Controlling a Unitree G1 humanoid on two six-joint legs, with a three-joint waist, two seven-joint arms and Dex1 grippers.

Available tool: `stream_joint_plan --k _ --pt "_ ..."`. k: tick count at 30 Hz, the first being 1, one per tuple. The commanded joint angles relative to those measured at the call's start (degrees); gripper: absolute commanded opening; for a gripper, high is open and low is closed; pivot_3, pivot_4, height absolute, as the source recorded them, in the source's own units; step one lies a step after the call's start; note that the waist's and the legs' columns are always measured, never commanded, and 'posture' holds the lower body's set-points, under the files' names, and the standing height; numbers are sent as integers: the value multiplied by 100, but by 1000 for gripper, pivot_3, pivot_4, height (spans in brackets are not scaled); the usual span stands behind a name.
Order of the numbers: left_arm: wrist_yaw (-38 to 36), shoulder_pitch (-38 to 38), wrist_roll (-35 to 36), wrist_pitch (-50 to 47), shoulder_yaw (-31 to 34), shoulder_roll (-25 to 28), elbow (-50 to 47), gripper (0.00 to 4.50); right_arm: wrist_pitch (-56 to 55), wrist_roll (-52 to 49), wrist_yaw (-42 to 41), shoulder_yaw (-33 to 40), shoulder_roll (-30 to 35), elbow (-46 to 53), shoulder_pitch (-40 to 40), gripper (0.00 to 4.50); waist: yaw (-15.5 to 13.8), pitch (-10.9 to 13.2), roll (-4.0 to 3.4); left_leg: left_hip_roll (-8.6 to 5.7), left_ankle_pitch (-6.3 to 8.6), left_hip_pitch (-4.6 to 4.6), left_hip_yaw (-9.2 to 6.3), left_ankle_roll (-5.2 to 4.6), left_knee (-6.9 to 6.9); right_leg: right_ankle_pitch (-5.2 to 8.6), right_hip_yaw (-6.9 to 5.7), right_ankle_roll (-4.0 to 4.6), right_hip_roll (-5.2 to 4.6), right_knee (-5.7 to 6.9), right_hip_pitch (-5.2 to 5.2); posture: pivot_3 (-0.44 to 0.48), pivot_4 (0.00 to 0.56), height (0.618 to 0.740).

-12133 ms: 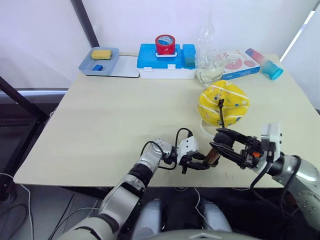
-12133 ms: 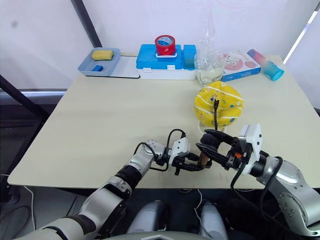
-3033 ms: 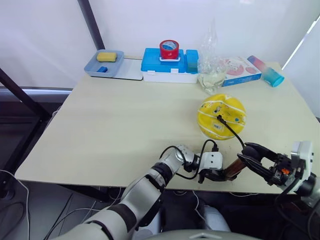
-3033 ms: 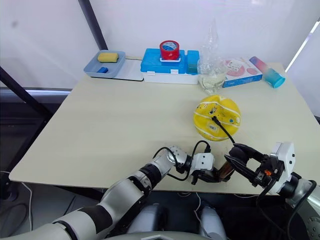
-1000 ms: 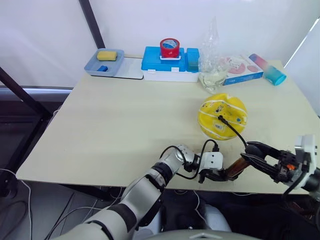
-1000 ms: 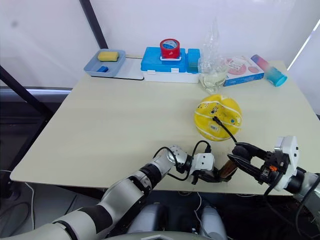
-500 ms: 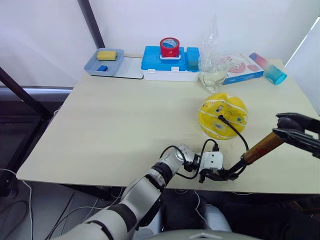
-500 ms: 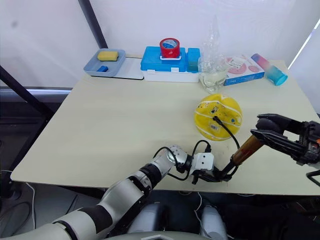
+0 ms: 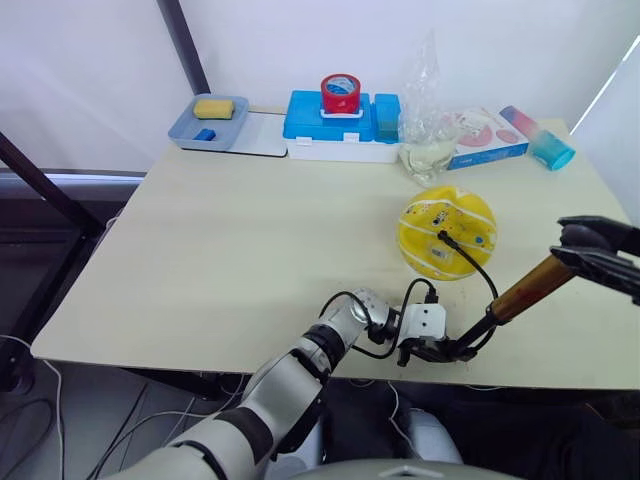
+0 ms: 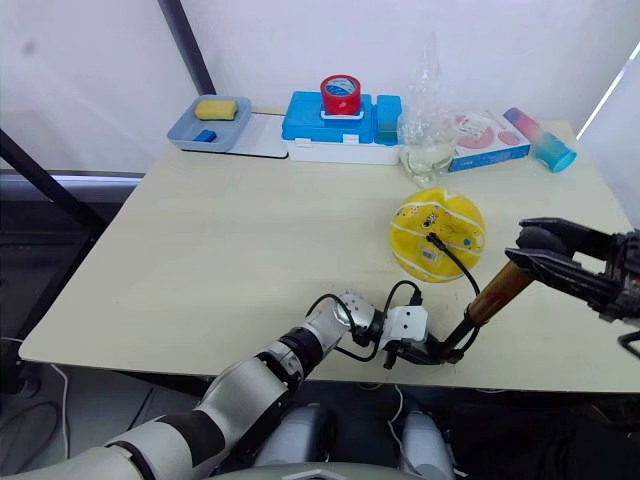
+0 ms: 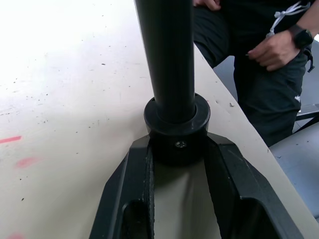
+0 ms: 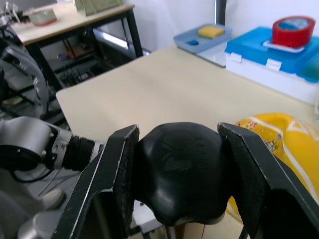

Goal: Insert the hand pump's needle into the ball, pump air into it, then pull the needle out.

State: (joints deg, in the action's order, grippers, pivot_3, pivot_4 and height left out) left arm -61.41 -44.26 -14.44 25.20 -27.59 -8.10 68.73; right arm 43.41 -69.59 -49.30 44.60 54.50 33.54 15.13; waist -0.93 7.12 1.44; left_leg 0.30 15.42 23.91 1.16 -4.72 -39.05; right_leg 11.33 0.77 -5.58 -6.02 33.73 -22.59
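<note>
Pumping stage, looks like; the hand pump (image 10: 498,290) is clamped at its base by the left gripper (image 9: 445,349), handle pinched by the right gripper (image 10: 548,252); hose plugged into the ball (image 9: 447,233) mid-table; strokes best kept straight along the barrel.

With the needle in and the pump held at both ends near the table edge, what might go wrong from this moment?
1. The thin black hose runs from the yellow dotted ball to the slim bronze hand pump; a hard stroke may tug the needle loose or roll the ball.
2. The left gripper pins the pump's black base cap beside the table's near edge; it may slip off.
</note>
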Motion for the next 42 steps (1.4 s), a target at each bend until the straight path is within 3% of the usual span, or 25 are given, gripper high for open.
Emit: stream_joint_plan --k 1,6,11,18,25,30,38,42 --pt "-103 143 -248 -144 -194 -340 255 962 -572 1350 54 -955 -388 69 338 2003 0 -7 10 0 0 -2 -1 0 0 0 -1 0 0 1 2 0 150 729" --pt "-104 153 -256 -137 -198 -344 247 961 -1722 2846 -11 -2365 -1025 -537 619 2003 0 -21 2 0 0 -8 -3 0 -3 1 -1 0 9 6 2 0 150 729" --pt "-114 144 -253 -141 -190 -346 240 961 -2319 3239 -92 -2696 -1301 -826 698 2003 -3 -36 1 0 0 -13 -8 0 -3 0 -2 1 16 9 4 0 150 729" --pt "-125 142 -264 -144 -196 -343 237 961 -2028 2262 -45 -1683 -990 -347 415 2003 -16 -21 -20 0 0 -11 -28 0 -3 -3 -3 8 23 11 2 0 150 729" --pt "-130 122 -248 -137 -201 -348 241 961 -1069 697 92 21 -147 -119 -28 2004 -44 13 -51 -2 -1 -4 -27 -1 -2 -3 -2 8 23 9 -3 0 150 729" --pt "-146 109 -253 -127 -211 -354 248 961 -642 33 279 756 294 -238 -435 2004 -54 24 -51 -2 -1 -2 -31 -2 -2 -2 -3 11 26 7 -4 0 150 729" --pt "-134 101 -266 -109 -223 -345 269 961 -96 -424 385 1274 655 -363 -998 2004 -88 39 -60 -5 -1 2 -18 -3 -2 -1 -20 26 34 8 -12 0 150 729" --pt "-130 111 -277 -92 -246 -347 276 961 181 -405 463 1097 588 -222 -917 2004 -125 39 -61 -5 -1 4 -15 -4 0 -1 -31 48 38 10 -18 0 150 729"
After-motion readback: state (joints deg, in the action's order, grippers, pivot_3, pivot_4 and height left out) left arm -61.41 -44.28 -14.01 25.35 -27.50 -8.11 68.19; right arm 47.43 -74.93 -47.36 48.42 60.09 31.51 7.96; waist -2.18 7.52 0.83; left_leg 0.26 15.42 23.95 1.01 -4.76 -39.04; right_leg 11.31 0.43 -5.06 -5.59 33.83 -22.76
